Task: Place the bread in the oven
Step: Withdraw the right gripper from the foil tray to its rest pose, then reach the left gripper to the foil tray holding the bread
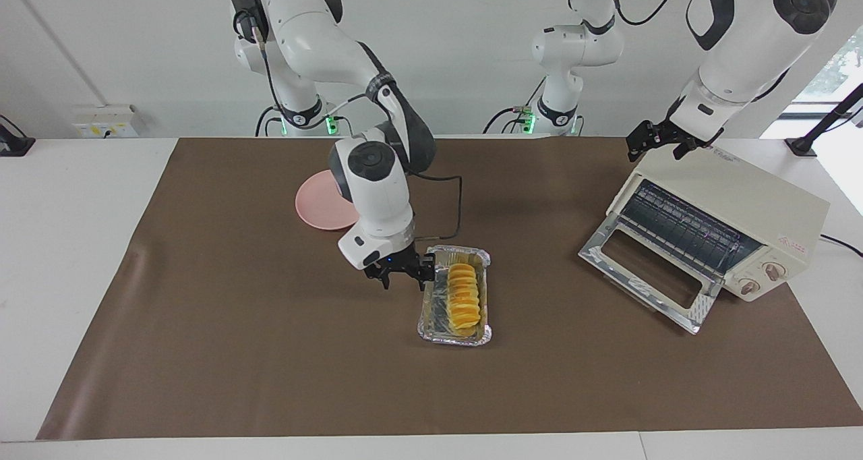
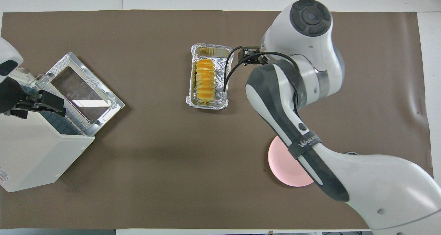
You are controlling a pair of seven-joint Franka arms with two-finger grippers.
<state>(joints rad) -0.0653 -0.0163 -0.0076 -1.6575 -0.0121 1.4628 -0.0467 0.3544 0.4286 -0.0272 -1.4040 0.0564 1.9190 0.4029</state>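
The white desk [image 1: 81,244] carries a broad brown mat [image 1: 270,352] on which everything stands. At the left arm's end sits the cream-white boxy toaster oven [image 1: 755,210] with its glass drop-down door [image 1: 647,278] lowered flat in front of it and the dark wire rack [image 1: 681,227] exposed. The left end effector [image 1: 657,139] hangs over the oven's top edge, fingers spread and empty; this arm waits. Near the middle of the mat lies a crinkled silver foil tray [image 1: 438,328], and the small golden yellow-orange ridged bread loaf [image 1: 464,297] rests inside it, lengthwise. A round pink plate [image 1: 317,210] lies nearer to the robots than the tray, toward the right arm's end. The right end effector [image 1: 402,279] rises well above the table beside the tray, over the mat, its fingers released and holding nothing, clear of the bread.
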